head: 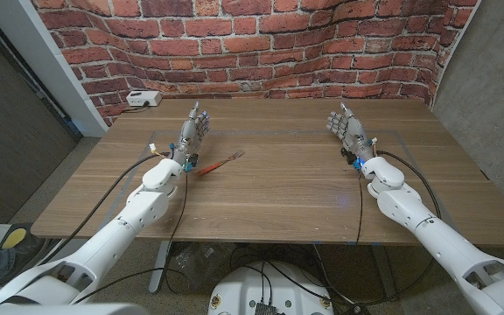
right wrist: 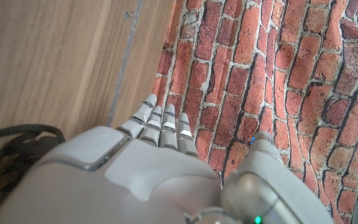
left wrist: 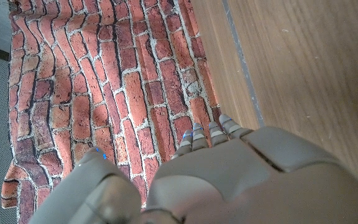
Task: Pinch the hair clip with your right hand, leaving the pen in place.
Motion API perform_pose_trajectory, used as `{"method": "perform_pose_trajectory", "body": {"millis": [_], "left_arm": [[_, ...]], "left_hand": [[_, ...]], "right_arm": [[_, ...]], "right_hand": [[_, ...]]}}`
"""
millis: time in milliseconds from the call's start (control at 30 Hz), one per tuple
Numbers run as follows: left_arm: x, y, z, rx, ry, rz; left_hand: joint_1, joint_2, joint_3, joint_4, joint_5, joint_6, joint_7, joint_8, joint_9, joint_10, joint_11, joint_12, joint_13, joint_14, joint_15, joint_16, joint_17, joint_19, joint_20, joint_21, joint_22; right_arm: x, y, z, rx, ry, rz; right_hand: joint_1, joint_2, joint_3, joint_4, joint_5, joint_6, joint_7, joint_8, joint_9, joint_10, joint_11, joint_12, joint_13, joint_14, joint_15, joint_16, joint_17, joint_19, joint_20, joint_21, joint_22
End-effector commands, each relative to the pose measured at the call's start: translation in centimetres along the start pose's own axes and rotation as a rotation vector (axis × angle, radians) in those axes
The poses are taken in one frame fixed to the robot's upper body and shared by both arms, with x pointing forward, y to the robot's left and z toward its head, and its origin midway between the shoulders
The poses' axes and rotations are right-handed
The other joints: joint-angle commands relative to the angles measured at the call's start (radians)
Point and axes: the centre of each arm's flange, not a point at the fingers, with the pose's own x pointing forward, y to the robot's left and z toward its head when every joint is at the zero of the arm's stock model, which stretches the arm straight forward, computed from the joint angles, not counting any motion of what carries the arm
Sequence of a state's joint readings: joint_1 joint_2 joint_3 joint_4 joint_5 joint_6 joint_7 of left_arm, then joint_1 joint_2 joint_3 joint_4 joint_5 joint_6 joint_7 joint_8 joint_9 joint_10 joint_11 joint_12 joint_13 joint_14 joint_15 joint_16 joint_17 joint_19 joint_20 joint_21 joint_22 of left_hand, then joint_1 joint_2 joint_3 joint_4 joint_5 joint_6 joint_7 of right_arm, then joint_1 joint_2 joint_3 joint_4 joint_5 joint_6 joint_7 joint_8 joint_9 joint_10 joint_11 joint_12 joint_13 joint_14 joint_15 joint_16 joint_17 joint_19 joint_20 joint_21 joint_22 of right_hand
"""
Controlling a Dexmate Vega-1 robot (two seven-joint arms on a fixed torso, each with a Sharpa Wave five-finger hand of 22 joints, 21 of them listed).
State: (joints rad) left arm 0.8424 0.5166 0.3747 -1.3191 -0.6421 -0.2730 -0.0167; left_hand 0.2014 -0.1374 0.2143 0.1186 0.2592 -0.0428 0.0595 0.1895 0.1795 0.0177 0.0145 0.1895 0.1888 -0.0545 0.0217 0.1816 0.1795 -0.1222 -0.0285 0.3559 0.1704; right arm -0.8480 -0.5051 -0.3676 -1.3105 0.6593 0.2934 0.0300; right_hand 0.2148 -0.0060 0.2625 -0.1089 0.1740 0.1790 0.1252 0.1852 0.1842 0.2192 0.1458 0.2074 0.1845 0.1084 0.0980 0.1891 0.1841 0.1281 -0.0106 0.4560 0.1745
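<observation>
Right hand (head: 346, 129) at the right side of the wooden worktop (head: 287, 188), fingers (right wrist: 160, 121) stretched out side by side with the thumb set apart, holding and touching nothing. Left hand (head: 192, 131) likewise spread at the left side, empty. Just beside it, well apart from the right hand, a slim orange and dark thing (head: 220, 164), too small to tell whether hair clip or pen, lying on the worktop with its long axis slanted, orange end toward the left wrist, thin dark end pointing away toward the brick wall (head: 261, 44) and the robot's right.
</observation>
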Motion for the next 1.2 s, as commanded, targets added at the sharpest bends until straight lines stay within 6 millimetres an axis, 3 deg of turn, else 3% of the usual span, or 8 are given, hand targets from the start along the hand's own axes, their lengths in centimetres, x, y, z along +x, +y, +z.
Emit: {"method": "perform_pose_trajectory", "body": {"millis": [33,400,633,1100,1200], "left_arm": [[-0.7,-0.3,0.3,0.018,-0.001,0.004],[-1.4,-0.7,1.2,0.061,-0.008,-0.015],[-1.7,-0.6,1.8,0.09,-0.003,-0.029],[-2.3,-0.3,2.4,0.081,0.0,-0.04],[-2.2,-0.4,2.8,0.09,-0.008,-0.046]], "left_hand": [[0.009,0.003,0.007,-0.001,0.007,0.001,0.008,0.005,0.003,0.003,0.01,0.01,0.002,-0.004,0.0,0.006,0.003,-0.006,0.0,0.002,0.005],[0.015,0.008,0.007,-0.003,0.009,0.01,0.008,0.008,0.003,0.012,0.009,0.014,0.002,0.004,0.0,0.008,0.002,-0.005,0.003,-0.002,0.005],[0.02,0.014,0.008,-0.006,0.01,0.022,0.008,0.012,0.003,0.023,0.007,0.018,0.002,0.016,0.002,0.012,0.002,-0.001,0.006,-0.005,0.005],[0.052,0.047,0.02,-0.017,0.012,0.061,0.011,0.021,0.004,0.064,0.008,0.03,0.001,0.053,-0.001,0.018,0.001,0.045,0.006,-0.004,0.006],[0.058,0.052,0.022,-0.019,0.011,0.057,0.012,0.018,0.004,0.061,0.012,0.028,0.001,0.049,0.001,0.014,0.001,0.051,-0.005,-0.005,0.006]], "right_arm": [[-0.9,0.4,0.5,0.012,-0.044,0.005],[-1.8,-0.2,2.0,-0.018,-0.092,0.001],[-1.9,-0.9,2.8,-0.056,-0.098,0.009],[-1.7,-2.1,4.5,-0.13,-0.125,0.08],[-1.9,-2.4,4.9,-0.141,-0.135,0.093]], "right_hand": [[0.007,0.001,0.006,0.002,0.004,0.012,-0.005,0.008,0.004,0.013,-0.002,0.008,0.002,0.013,0.0,0.006,0.002,0.014,0.001,0.004,0.002],[0.013,0.002,0.007,-0.004,0.005,0.023,-0.02,0.012,0.004,0.031,-0.007,0.014,0.002,0.034,-0.008,0.009,-0.001,0.033,-0.003,0.003,0.002],[0.019,0.01,0.009,-0.007,0.006,0.093,-0.04,0.036,0.007,0.051,-0.014,0.02,0.002,0.054,-0.016,0.01,-0.002,0.056,-0.01,-0.002,0.002],[0.032,0.015,0.013,-0.015,0.006,0.073,-0.047,0.024,0.008,0.066,-0.035,0.023,0.002,0.083,-0.027,0.014,-0.004,0.083,-0.014,-0.002,0.002],[0.035,0.015,0.014,-0.017,0.005,0.071,-0.053,0.022,0.008,0.069,-0.039,0.024,0.002,0.087,-0.029,0.014,-0.004,0.088,-0.015,-0.002,0.002]]}}
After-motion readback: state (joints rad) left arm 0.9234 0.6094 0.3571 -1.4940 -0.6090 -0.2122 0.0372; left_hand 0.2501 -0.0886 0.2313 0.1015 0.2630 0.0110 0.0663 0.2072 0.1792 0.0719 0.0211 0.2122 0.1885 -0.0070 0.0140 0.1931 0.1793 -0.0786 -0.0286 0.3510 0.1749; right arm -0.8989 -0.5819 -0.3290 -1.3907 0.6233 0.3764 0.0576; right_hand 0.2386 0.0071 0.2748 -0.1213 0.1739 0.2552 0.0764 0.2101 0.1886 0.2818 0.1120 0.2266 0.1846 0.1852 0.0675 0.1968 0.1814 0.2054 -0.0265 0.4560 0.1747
